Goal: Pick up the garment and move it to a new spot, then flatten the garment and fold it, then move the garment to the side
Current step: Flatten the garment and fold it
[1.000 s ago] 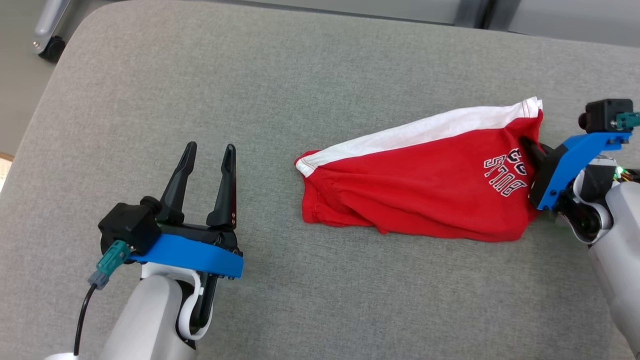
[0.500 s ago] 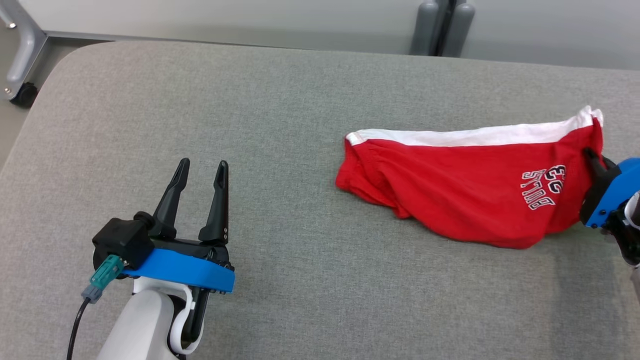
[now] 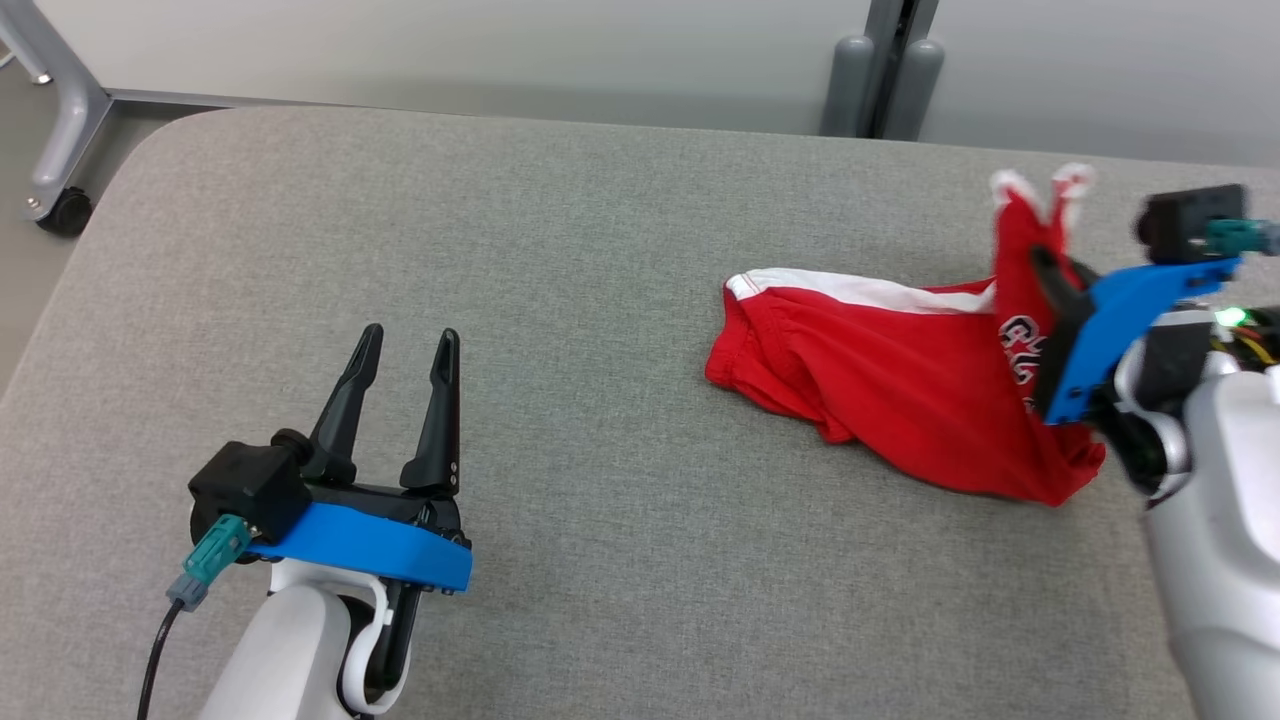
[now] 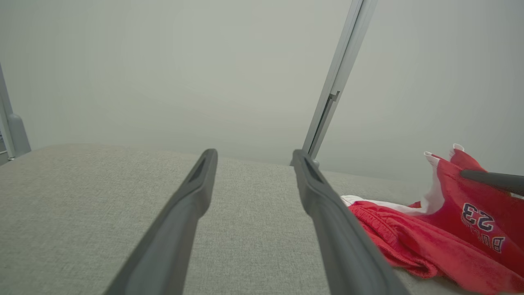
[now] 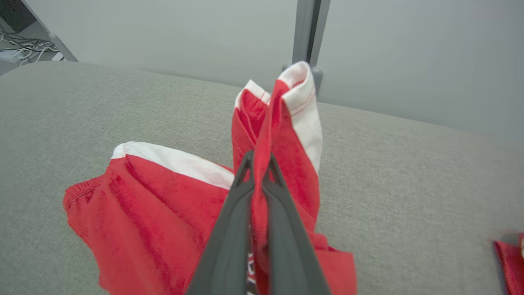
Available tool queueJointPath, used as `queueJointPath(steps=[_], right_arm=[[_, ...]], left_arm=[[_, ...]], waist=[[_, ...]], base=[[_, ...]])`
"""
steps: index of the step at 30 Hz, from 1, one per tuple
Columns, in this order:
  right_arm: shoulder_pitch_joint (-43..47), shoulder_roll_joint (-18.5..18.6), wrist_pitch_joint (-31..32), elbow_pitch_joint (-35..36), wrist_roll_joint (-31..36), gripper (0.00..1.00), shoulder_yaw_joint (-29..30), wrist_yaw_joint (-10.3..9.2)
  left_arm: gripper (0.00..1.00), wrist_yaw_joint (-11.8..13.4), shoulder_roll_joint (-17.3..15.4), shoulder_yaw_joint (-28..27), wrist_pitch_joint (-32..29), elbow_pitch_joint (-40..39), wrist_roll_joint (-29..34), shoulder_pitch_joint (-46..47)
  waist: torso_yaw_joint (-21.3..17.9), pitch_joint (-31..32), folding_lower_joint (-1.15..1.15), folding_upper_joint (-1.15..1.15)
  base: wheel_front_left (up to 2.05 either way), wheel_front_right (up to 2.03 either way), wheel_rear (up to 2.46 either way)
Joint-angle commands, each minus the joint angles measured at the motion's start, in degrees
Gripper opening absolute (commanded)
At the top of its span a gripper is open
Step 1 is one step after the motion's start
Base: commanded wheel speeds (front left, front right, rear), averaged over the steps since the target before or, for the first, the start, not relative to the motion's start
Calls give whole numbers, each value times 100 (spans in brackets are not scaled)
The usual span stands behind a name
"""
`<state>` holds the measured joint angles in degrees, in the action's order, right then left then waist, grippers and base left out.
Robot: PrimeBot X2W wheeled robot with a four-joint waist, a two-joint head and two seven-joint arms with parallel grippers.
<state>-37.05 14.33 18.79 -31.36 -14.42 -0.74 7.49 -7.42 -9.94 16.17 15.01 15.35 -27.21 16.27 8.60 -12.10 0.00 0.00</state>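
Garment [image 3: 880,350], one, red, pinched by right gripper [image 5: 258,157], left gripper [image 3: 410,335] parted

red garment [image 3: 880,400] on grey padded surface [image 3: 560,250]

One garment [image 3: 880,370] (red shorts with a white side stripe) and a second red cloth lie on one grey desk [image 3: 560,250]. There are two pincers, the left pincer [image 3: 411,333] and the right pincer [image 5: 259,157], each with two dark fingers [image 4: 184,213], four in all. Beyond the desk's far edge stand two grey posts [image 3: 850,85] and one caster wheel [image 3: 62,212]
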Motion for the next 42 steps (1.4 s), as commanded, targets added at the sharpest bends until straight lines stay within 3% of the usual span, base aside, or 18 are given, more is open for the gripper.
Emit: queueJointPath(steps=[1, 5, 10, 21, 28, 29, 30, 34, 38, 42], right_arm=[[136, -115, 140, 218, 32, 0, -170, 0], [113, -430, 364, 464, 37, 0, -565, 0], [-88, -821, 362, 202, -66, 0, -717, 0], [-607, -1104, 127, -893, -43, 0, -909, 0], [-806, -1147, -113, -1401, -385, 1, -1175, 0], [-830, -1149, -155, -1440, -469, 27, -1247, 0], [-848, -1151, -203, -1471, -551, 100, -1310, 0], [-890, -1144, -339, -1375, -1097, 100, -1554, 0], [-864, -1146, -495, -744, -1755, 100, -1832, 1], [-638, -632, -824, -54, -1714, 100, -1841, 0]], left_arm=[[100, -8, 4, 7, 21, -14, -23, -54], [100, -8, 32, 8, 21, -47, -42, -18], [100, -8, 73, 22, 21, -88, -27, 25], [100, -8, 159, 83, 21, -80, -43, 125], [100, -8, 183, 77, 21, -45, -46, 119], [100, -9, 191, 78, 21, -37, -42, 122], [100, -9, 194, 75, 21, -34, -41, 125], [100, -9, 191, 56, 21, -27, -42, 97], [100, -9, 155, 4, 21, -26, -34, 2], [100, -9, 107, -56, 21, -11, -13, -110]], waist=[[49, -15, 0, 0], [160, -53, 0, 0], [296, -144, 0, 0], [568, -286, 0, 0], [630, -285, 0, 0], [633, -284, 0, 0], [633, -282, 0, 0], [602, -250, 0, 0], [515, -163, 0, 0], [370, -22, 0, 0]], base=[[0, 0, 0], [0, 0, 0], [0, 0, 0], [0, 0, 0], [0, 0, 0], [0, 0, 0], [0, 0, 0], [0, 0, 0], [0, 0, 0], [0, 0, 0]])
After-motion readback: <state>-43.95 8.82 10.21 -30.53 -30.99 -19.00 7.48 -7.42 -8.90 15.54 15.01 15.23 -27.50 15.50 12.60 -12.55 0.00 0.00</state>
